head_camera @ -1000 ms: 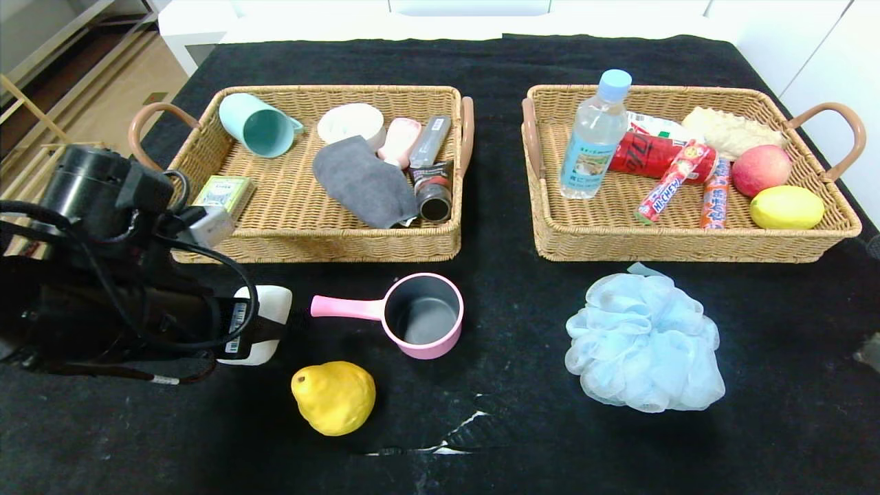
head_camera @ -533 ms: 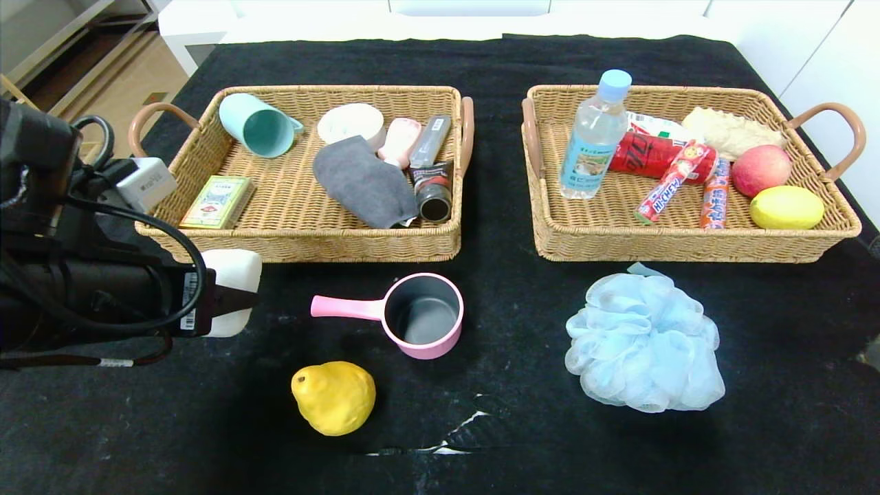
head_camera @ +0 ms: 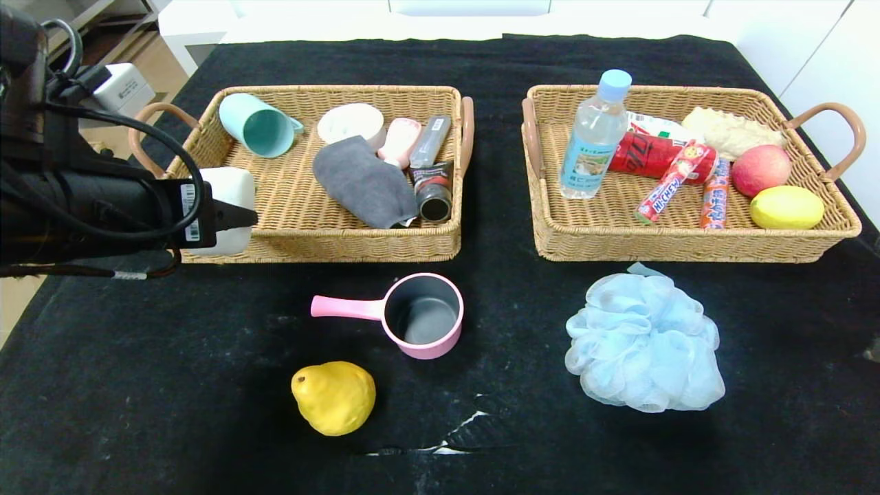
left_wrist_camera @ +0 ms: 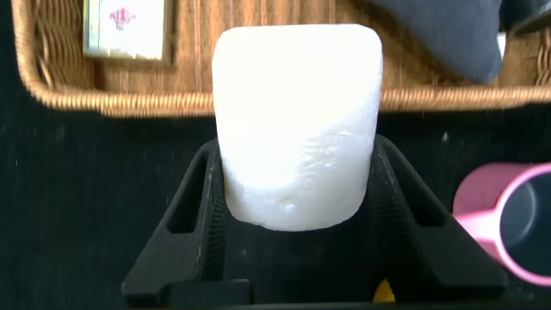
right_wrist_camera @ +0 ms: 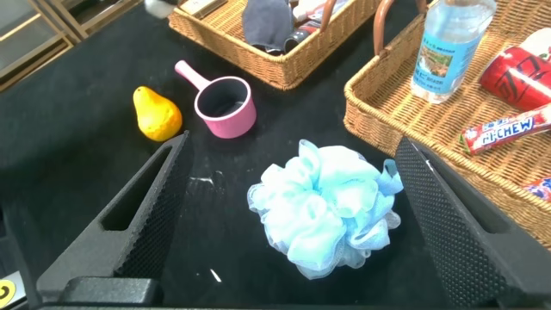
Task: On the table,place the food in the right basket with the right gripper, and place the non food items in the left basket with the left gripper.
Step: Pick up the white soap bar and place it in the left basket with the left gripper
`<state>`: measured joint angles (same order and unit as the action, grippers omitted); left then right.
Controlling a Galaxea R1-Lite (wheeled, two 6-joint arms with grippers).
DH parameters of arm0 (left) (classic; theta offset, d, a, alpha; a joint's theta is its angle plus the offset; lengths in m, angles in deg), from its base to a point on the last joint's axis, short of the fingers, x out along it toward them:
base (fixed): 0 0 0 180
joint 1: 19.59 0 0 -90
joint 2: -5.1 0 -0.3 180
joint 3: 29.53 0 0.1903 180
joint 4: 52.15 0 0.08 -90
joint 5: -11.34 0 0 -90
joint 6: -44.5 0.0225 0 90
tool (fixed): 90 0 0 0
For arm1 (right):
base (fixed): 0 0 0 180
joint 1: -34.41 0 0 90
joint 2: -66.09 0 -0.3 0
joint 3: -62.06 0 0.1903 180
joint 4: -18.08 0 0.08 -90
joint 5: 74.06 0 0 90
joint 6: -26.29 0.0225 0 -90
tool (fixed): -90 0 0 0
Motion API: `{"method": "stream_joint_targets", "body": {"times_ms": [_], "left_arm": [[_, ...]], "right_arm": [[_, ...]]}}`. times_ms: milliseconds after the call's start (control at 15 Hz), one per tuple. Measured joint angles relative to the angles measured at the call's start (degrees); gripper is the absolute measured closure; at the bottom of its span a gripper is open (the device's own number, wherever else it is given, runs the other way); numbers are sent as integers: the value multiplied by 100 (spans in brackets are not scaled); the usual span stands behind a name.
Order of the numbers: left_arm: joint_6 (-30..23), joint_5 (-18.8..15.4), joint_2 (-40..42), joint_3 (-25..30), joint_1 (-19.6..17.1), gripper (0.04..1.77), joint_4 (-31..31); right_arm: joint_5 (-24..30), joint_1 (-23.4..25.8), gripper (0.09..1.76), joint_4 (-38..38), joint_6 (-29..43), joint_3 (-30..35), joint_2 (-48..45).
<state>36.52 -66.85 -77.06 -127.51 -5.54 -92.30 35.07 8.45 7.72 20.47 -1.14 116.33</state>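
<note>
My left gripper (head_camera: pixel 230 214) is shut on the white soap bar (head_camera: pixel 234 185) and holds it in the air over the front left corner of the left basket (head_camera: pixel 316 247). In the left wrist view the soap bar (left_wrist_camera: pixel 297 120) sits between both fingers (left_wrist_camera: pixel 200 215). On the table (head_camera: pixel 137 378) lie the pink pot (head_camera: pixel 421 316), the yellow pear (head_camera: pixel 335 397) and the blue mesh puff (head_camera: pixel 644 344). The bottle (head_camera: pixel 594 137) and the sausage stick (head_camera: pixel 715 194) are in the right basket (head_camera: pixel 687 244). My right gripper (right_wrist_camera: pixel 293 146) is open and empty, back from the puff (right_wrist_camera: pixel 327 207).
The left basket holds a teal cup (head_camera: pixel 258 125), a grey cloth (head_camera: pixel 364 182), a green box (left_wrist_camera: pixel 125 26) and small tubes. The right basket holds a lemon (head_camera: pixel 786 207), an apple (head_camera: pixel 761 170), a red can and candy. A white tear (head_camera: pixel 454 433) marks the cloth near the front.
My left gripper has lifted the soap bar off the table and carried it back and up, from beside the pot handle to the front left corner of the left basket.
</note>
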Motion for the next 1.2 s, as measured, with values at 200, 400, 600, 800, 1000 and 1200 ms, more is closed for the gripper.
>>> {"method": "stream_joint_targets", "body": {"times_ms": [200,400,600,800,1000,1200], "left_arm": [[13,6,-385,-562,-59,80,11],[9,11,-811,-1035,-98,80,364],[9,-21,-1193,-1198,-138,80,1048],[0,-32,-1538,-1408,-212,80,1147],[-17,-11,-1781,-1620,-223,80,1156],[16,-13,-1863,-1651,-218,62,1150]], "right_arm": [[0,23,14,2,0,-16,-38],[2,30,14,0,6,-16,-68],[5,30,14,0,6,-9,-74],[2,34,14,0,4,-13,-74],[0,32,14,7,9,-16,-71],[0,32,14,7,6,-16,-73]]}}
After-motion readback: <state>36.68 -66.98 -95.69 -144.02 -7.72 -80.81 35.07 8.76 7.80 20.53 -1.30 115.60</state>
